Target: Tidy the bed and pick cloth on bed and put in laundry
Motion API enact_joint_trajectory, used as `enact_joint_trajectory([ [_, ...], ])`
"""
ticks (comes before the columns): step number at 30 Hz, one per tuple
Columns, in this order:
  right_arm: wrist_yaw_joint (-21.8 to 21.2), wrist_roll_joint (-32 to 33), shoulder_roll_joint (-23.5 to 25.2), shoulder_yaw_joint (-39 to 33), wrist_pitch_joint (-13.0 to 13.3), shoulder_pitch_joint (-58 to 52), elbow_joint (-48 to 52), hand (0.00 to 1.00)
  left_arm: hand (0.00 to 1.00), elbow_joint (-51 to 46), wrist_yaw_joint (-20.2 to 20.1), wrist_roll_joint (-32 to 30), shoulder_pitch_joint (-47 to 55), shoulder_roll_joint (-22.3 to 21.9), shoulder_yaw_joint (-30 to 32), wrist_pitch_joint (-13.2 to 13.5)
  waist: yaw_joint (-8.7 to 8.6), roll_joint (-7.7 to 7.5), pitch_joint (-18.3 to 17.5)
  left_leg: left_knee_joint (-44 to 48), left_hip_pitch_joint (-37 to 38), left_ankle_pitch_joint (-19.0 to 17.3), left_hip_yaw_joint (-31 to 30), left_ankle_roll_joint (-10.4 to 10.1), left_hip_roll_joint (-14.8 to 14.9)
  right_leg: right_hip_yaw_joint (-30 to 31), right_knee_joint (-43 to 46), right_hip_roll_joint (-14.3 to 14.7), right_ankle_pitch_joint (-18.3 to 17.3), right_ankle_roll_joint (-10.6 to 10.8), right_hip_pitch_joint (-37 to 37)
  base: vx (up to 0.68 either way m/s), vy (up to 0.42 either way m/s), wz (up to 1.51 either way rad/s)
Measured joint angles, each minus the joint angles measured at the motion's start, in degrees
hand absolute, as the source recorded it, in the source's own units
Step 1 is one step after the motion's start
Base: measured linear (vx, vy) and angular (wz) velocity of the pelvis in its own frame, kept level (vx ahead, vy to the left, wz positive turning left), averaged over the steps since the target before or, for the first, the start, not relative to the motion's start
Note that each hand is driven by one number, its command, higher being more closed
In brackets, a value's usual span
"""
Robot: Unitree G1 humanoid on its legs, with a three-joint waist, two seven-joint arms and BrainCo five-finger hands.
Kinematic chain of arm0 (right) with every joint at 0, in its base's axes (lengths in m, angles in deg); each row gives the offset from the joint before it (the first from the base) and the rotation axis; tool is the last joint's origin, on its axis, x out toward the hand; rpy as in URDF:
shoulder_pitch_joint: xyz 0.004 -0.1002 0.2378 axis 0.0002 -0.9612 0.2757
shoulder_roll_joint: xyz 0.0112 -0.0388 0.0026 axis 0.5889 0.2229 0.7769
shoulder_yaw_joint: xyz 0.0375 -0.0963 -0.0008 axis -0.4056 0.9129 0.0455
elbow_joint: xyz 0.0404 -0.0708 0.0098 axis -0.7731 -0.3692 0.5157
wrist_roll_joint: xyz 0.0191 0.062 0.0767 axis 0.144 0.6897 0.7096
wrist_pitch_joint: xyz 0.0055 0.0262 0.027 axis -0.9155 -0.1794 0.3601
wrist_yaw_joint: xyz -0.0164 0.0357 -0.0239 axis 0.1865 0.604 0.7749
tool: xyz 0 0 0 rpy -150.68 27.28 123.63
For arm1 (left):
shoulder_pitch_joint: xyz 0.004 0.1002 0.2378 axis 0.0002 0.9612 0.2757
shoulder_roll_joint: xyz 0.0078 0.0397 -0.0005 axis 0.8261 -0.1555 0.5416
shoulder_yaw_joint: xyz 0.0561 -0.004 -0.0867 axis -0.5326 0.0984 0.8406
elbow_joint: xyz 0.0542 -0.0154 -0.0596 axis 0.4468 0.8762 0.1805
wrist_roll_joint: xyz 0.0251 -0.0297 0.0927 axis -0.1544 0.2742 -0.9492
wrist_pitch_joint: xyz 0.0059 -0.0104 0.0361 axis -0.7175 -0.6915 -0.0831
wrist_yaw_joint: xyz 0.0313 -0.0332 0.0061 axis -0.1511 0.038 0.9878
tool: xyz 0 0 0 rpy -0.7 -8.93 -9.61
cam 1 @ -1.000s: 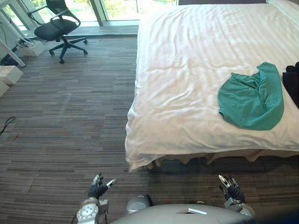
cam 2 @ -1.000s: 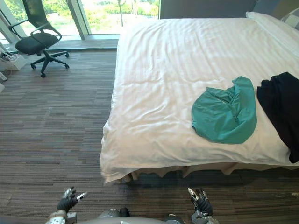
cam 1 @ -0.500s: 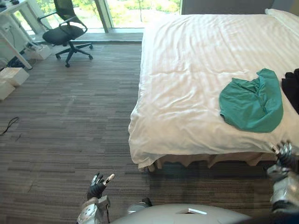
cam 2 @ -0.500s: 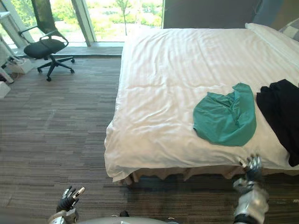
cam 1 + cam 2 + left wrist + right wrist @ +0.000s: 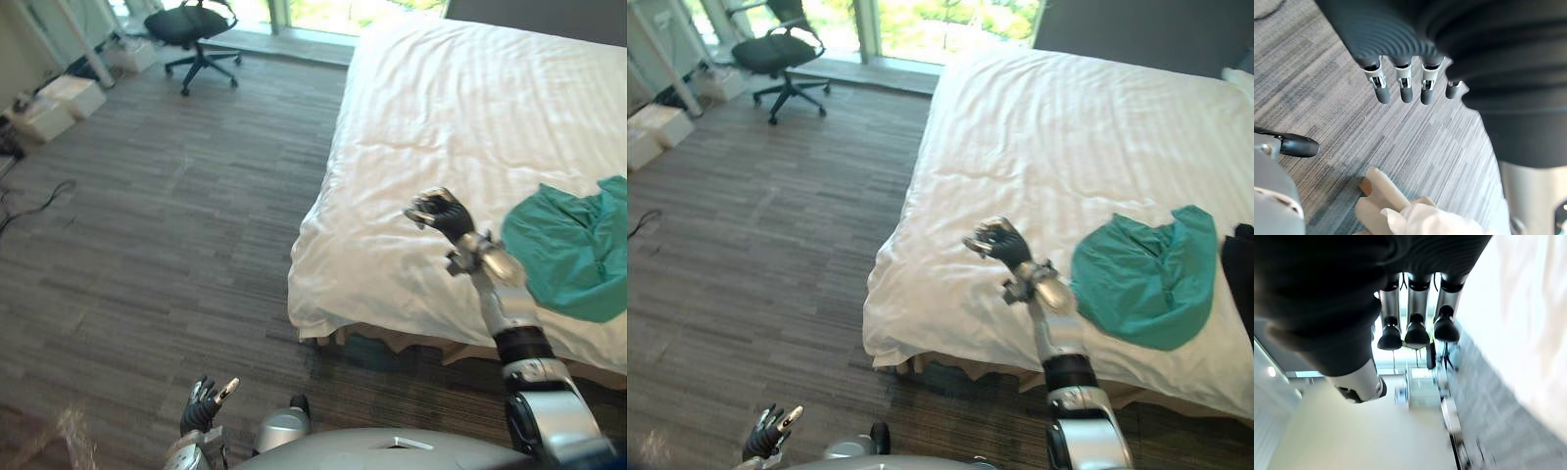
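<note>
Was at the reaching step, nothing gripped yet.
Held the left robot hand low over the floor, fingers relaxed, empty; held the right robot hand above the near edge of the bed, fingers nearly closed, holding nothing. Left the green cloth flat on the bed to its right, untouched, a black cloth beyond. Needed next, probably: down, open, then close on the edge of the white bed cover.

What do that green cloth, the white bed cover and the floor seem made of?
Green cloth: thin, matte fabric, perhaps knit; it lies in soft crumpled folds. White bed cover: smooth woven sheeting, faintly striped, lightly wrinkled. Floor: likely low-pile carpet, streaked grey-brown, no shine.
</note>
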Motion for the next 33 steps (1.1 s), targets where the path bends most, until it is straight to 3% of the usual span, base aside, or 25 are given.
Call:
enact_joint_trajectory([
  [2,3.27,0.03,0.77,2.16,-2.3,9.74,-1.04,1.0,0.0,-3.48,-1.71,0.23,-1.26,0.28,-0.58,1.73,2.27,-0.17,4.47,4.07,-4.8,-0.43,-2.96,0.2,0.28,-2.49,1.68,-0.08,-0.41,-0.64,-1.99,-0.13,-0.011,0.63],
  [4,4.96,0.03,0.82,2.67,-2.54,14.34,-2.78,1.0,0.0,-4.88,-2.5,0.59,-1.92,0.76,-1.11,2.1,3.45,-0.15,6.35,5.58,-7.17,-0.42,-4.18,0.2,0.51,-3.48,2.41,-0.1,-0.54,-0.84,-3.37,-0.12,0.006,0.41],
  [6,7.34,0.1,0.98,2.75,-2.66,20.48,-5.76,1.0,0.0,-7.08,-4.08,0.62,-2.88,2.12,-2.28,2.37,5.94,-0.49,10.0,7.31,-10.25,-0.33,-6.0,0.24,0.76,-5.39,3.33,0.03,-0.76,-1.19,-4.76,-0.09,0.006,0.45],
  [10,8.41,0.15,0.89,4.71,-2.65,26.85,-9.21,1.0,0.0,-9.3,-5.46,0.61,-4.11,2.34,-3.98,2.85,8.12,-0.39,14.57,10.3,-14.72,-0.09,-8.27,0.48,0.66,-7.75,4.8,-0.13,-0.94,-1.46,-6.96,-0.05,0.02,0.36],
  [15,9.66,0.16,-0.55,4.77,-2.67,32.02,-10.13,1.0,0.0,-10.66,-6.82,2.56,-8.05,2.28,-8.58,3.49,9.6,1.13,17.43,12.74,-22.47,0.69,-8.92,1.23,0.59,-8.43,9.93,-1.71,-1.89,-2.4,-14.89,-0.05,0.059,0.13],
  [19,12.51,0.12,-3.01,4.44,-2.7,32.93,-11.56,1.0,0.0,-10.29,-7.74,3.31,-12.92,2.18,-9.98,5.43,9.71,2.44,18.24,17.17,-30.5,0.51,-10.43,1.48,0.32,-9.74,16.59,-3.85,-4.02,-3.14,-22.17,-0.06,0.041,0.21],
  [24,16.0,0.67,-4.61,2.27,-2.65,32.93,-11.44,1.0,0.0,-8.66,-7.61,5.87,-19.02,-0.28,-11.29,7.56,9.59,6.0,19.87,24.97,-39.59,-1.27,-11.23,2.01,0.47,-9.82,26.14,-6.8,-7.23,-4.91,-30.35,-0.1,0.024,0.05],
  [29,19.73,0.86,-4.65,-0.03,-3.11,32.32,-10.47,1.0,0.0,-9.34,-4.81,7.73,-24.26,-3.19,-12.25,9.71,9.38,8.9,21.03,28.9,-48.59,-2.05,-7.69,1.92,2.29,-7.61,34.27,-9.62,-10.11,-5.6,-41.13,-0.14,-0.039,-0.12],
  [33,20.75,3.75,-2.51,-0.9,-4.48,27.95,-10.76,1.0,0.0,-12.92,-2.97,8.1,-25.04,-5.86,-11.48,9.72,8.63,9.23,21.04,31.3,-52.31,-1.92,-5.68,1.87,3.07,-5.62,39.18,-11.18,-11.85,-6.6,-46.57,-0.06,-0.09,-0.11],
])
